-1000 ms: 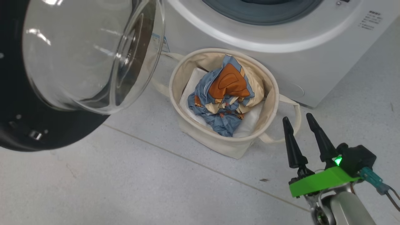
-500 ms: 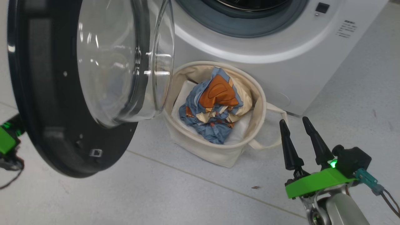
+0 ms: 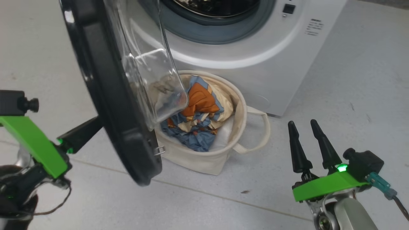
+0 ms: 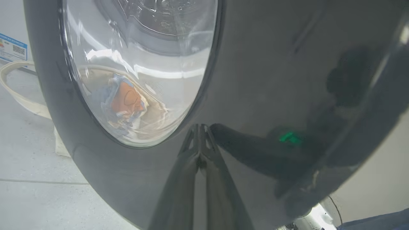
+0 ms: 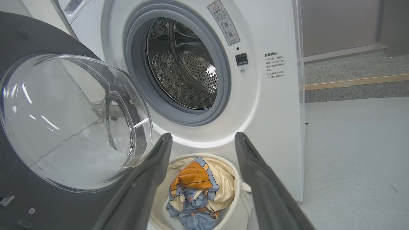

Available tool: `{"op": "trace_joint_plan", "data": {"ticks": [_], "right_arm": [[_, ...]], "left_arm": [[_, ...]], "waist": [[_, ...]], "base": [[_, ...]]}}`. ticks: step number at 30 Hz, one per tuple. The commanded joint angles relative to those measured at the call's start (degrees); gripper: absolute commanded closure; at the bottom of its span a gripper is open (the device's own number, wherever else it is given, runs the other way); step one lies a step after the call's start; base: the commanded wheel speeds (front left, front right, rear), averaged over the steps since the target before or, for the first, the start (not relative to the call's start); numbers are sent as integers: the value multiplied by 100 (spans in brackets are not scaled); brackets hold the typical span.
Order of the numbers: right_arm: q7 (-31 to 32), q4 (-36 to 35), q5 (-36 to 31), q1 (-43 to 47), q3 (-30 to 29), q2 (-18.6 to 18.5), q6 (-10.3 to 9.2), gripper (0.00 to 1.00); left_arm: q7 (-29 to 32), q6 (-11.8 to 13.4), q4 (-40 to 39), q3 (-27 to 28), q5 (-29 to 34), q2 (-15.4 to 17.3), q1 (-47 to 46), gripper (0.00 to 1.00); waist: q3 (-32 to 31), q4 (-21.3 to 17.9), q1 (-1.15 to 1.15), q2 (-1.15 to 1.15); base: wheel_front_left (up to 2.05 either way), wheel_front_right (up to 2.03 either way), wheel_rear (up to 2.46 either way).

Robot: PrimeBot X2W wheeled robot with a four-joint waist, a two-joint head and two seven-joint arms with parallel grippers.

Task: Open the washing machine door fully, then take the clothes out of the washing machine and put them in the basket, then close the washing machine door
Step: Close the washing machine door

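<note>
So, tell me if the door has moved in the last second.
Yes. The door has swung toward the washer: its glass, earlier left of the basket, now overlaps the basket's left rim.

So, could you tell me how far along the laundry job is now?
Done: the clothes lie in the basket; the washing machine drum looks empty. In hand: the left gripper, fingers shut, touches the black outer face of the door. Left: latching the half-open door.
</note>
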Motion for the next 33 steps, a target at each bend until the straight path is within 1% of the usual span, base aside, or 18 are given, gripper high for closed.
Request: {"op": "trace_joint_plan", "data": {"ticks": [1,6,9,10,15,18,23,33], "right_arm": [[-69,-204,34,-44,114,51,43,0],[-69,-190,109,-73,101,51,43,0],[-69,-163,93,-88,110,52,43,0],[-69,-167,85,-95,106,52,43,0],[-69,-206,79,-106,23,52,43,0],[-69,-196,100,-80,71,52,43,0],[-69,-155,111,14,148,52,43,0],[-69,-161,109,71,116,52,43,0]], "left_arm": [[-160,0,-235,263,113,132,-240,100],[-816,-64,-154,145,355,-286,-454,100],[-1037,-86,32,10,190,-612,-508,100],[-1093,-90,84,-33,177,-664,-521,100],[-1441,-97,155,-409,201,-833,-635,100],[-1773,-98,212,-546,66,-999,-676,100],[-2388,-99,381,-799,-54,-1179,-723,100],[-3275,-99,775,-1476,-298,-1257,-870,100]], "waist": [[19,-109,0,0],[86,-319,0,0],[97,-435,0,0],[108,-475,0,0],[114,-631,0,0],[62,-727,0,0],[-50,-898,0,0],[-103,-1111,0,0]], "base": [[0,0,0],[0,0,0],[0,0,0],[0,0,0],[0,0,0],[0,0,0],[0,0,0],[0,0,0]]}}
